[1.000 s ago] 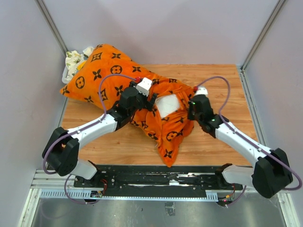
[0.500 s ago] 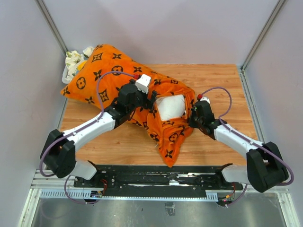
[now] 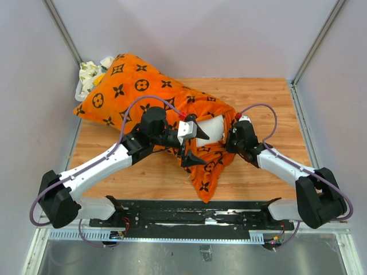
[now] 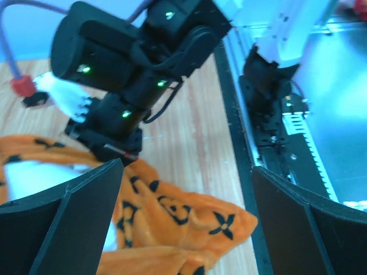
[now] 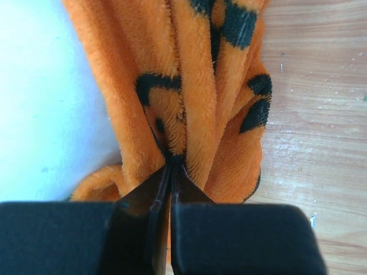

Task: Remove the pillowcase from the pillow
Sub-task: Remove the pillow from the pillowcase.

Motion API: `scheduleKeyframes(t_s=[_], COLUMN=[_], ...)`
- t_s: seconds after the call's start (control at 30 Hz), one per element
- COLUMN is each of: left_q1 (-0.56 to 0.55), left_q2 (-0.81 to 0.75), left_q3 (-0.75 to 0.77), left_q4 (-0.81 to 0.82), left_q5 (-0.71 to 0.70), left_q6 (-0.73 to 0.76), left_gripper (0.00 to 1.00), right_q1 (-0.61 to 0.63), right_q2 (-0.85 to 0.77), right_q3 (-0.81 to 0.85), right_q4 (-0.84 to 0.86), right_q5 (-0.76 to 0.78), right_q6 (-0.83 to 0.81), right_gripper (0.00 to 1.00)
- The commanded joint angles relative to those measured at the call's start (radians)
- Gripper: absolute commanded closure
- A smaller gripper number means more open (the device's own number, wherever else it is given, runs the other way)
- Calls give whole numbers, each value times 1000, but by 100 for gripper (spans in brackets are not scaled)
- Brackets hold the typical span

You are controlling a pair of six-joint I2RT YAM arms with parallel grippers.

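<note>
The orange pillowcase [image 3: 135, 86] with black motifs covers most of the white pillow [image 3: 211, 129], whose bare corner shows at the case's open end. Loose case fabric trails toward the near edge. My left gripper [image 3: 203, 149] is open above that loose fabric, just left of the bare corner, with nothing between its fingers. In the left wrist view the left gripper [image 4: 186, 223] straddles the pillowcase [image 4: 172, 220] without touching it. My right gripper [image 3: 231, 136] is at the case's right edge. In the right wrist view the right gripper [image 5: 171, 166] is shut on a fold of the pillowcase [image 5: 189, 86], beside the pillow [image 5: 51, 103].
A container of crumpled pale material [image 3: 90, 71] stands at the back left corner, against the pillowcase. The wooden table [image 3: 269, 109] is walled on the left, back and right. A black rail [image 3: 189, 212] runs along the near edge.
My left gripper has swung off the top of the pillow, toward the near right, and now points right with its jaws wide. My right gripper has shifted slightly left with the fold, baring a little more pillow.
</note>
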Motion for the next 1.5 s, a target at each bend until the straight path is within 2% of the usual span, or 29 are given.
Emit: scheduleKeyframes(t_s=[0.0, 0.17, 0.3, 0.37, 0.43, 0.57, 0.67, 0.87, 1.13, 1.27, 1.3, 1.37, 1.4, 1.47], left_q1=[-33, -46, -46, -46, -46, -44, -39, -35, -53, -69, -69, -69, -69, -64], left_q2=[8, 254, 376, 393, 404, 459, 516, 612, 688, 718, 725, 729, 720, 679], left_q3=[-20, 110, 191, 185, 168, 200, 289, 338, 289, 256, 252, 251, 248, 227], left_q4=[103, 53, 17, 44, 89, 57, -42, -143, -177, -178, -180, -187, -190, -163], left_q5=[141, -282, -346, -338, -397, -742, -958, -1173, -1285, -1392, -1392, -1395, -1409, -1386], left_q6=[-23, -151, -202, -233, -270, -313, -371, -457, -410, -382, -371, -363, -372, -367], left_gripper=[1, 1, 5, 5, 5, 5, 5, 5, 5, 7, 27, 93, 99, 100], right_q1=[11, 0, -7, -11, -17, -23, -22, -23, -23, -23, -23, -23, -23, -23], right_q2=[-50, -94, -116, -128, -144, -171, -180, -179, -196, -192, -189, -189, -191, -193], right_q3=[-3, -28, -48, -59, -70, -92, -97, -108, -110, -107, -103, -98, -98, -96], right_q4=[-35, -42, -47, -50, -59, -56, -66, -61, -71, -59, -62, -62, -60, -56], right_q5=[32, 38, 42, 49, 57, 57, 62, 48, 49, 42, 39, 36, 34, 26], right_q6=[-36, -37, -36, -39, -39, -37, -38, -28, -23, -21, -21, -21, -20, -23], right_gripper=[99, 99, 99, 99, 99, 99, 99, 99, 99, 99, 99, 99, 99, 99])
